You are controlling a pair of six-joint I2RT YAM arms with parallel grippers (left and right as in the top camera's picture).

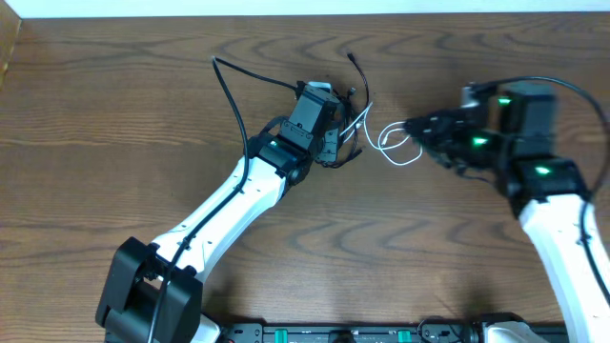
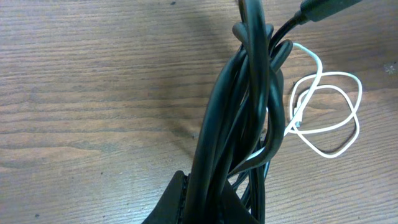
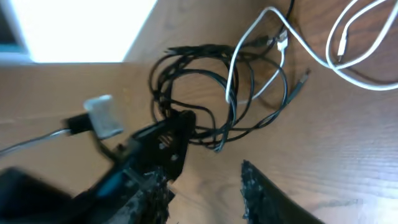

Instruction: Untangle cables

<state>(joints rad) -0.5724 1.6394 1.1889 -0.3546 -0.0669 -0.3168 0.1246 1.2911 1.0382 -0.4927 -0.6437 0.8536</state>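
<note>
A tangle of black cables (image 2: 242,112) sits mid-table, and my left gripper (image 1: 335,122) is shut on it. In the left wrist view the black strands run up from between the left gripper's (image 2: 202,190) closed jaws. One black strand (image 1: 229,90) trails off to the upper right. The white cable (image 1: 400,162) lies in loose loops (image 2: 360,99) on the wood just right of the bundle, one end threaded into it. My right gripper (image 1: 412,126) points left at the white loops. In its wrist view the right gripper (image 3: 205,177) stands open, with only bare wood between the fingers.
The wooden table (image 1: 114,143) reaches to a pale wall strip at the far edge and drops off at the left edge (image 1: 8,57). Both arm bases (image 1: 362,333) stand along the near edge. The right arm's own black wire (image 1: 572,90) arcs above its wrist.
</note>
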